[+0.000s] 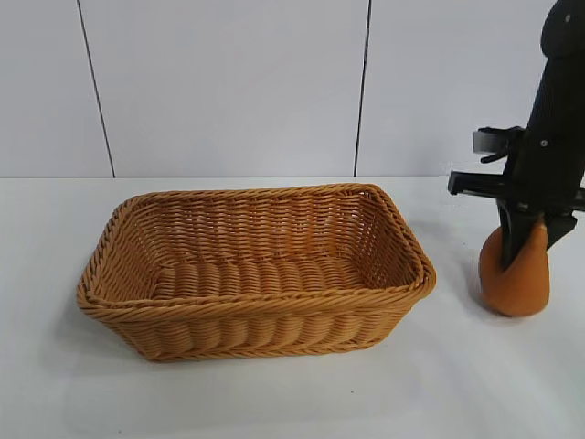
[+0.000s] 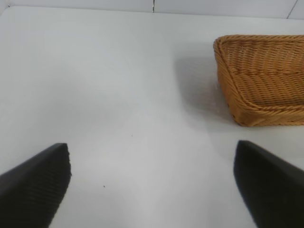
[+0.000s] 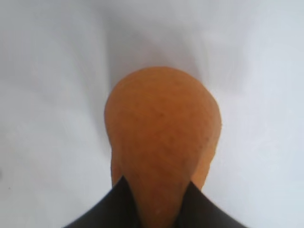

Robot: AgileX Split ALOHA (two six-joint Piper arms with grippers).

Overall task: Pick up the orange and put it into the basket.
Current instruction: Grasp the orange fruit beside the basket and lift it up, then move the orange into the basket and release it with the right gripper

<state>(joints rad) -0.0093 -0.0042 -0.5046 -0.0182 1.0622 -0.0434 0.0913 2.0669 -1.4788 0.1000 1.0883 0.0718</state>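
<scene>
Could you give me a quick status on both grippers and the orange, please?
Right gripper shut on the orange's knobby top, orange on the table right of the basket. Left gripper open, idle beside the basket. Path to basket clear.

A plain white matte table (image 1: 274, 402) fills the foreground and carries soft grey shadows. Behind it stands a pale grey-white panelled wall (image 1: 228, 82), split by thin dark vertical seams (image 1: 95, 87) into broad smooth panels. The light is even and diffuse, without glare.
</scene>
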